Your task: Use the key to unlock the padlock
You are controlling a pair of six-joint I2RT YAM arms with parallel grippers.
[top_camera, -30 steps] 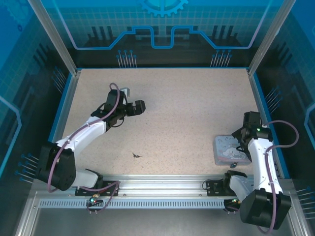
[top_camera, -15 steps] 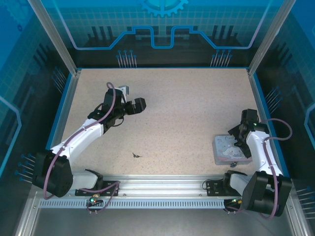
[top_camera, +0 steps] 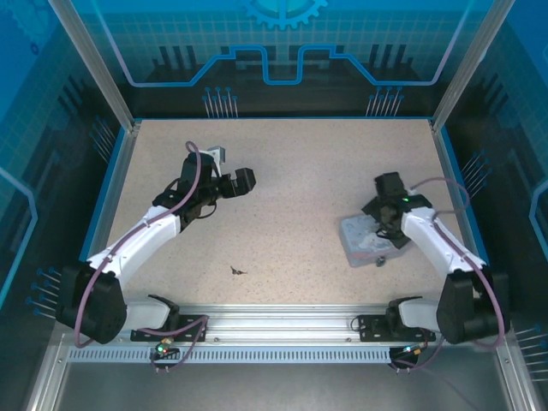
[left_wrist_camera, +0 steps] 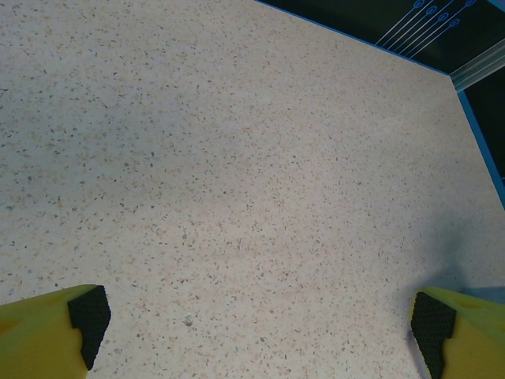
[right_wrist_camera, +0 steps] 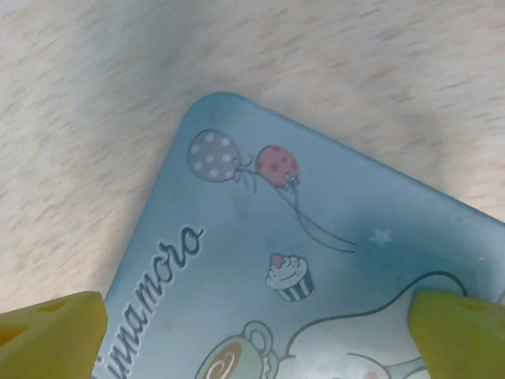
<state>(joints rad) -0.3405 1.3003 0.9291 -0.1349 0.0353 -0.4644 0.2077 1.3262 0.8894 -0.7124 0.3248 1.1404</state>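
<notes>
From above, the left arm reaches over the far left part of the tabletop [top_camera: 325, 171]. The left tool [top_camera: 231, 169] stands wide there, with nothing between its jaws. The right arm bends inward over a pale blue tin [top_camera: 355, 244], which lies on the right side of the tabletop, and the right tool [top_camera: 379, 224] hangs over the top of this tin. A tiny dark sliver, the key [top_camera: 236, 271], lies alone on the tabletop near the front rail, between the two arms and well apart from both tools. A small dark lump at the near edge of the tin seems to be the padlock [top_camera: 379, 262], but it is too small to be sure.

In the left wrist view, the two yellow fingers [left_wrist_camera: 47, 335] with black pads sit in the lower corners, far from each other. Between them is bare speckled tabletop, and a blue border runs across the upper right corner.

In the right wrist view, the yellow fingertips [right_wrist_camera: 51, 332] are also in the lower corners, so this tool is wide too. Under them is the lid of the tin, printed with two balloons, a cupcake and curly letters. I cannot tell whether the fingertips touch the lid.
</notes>
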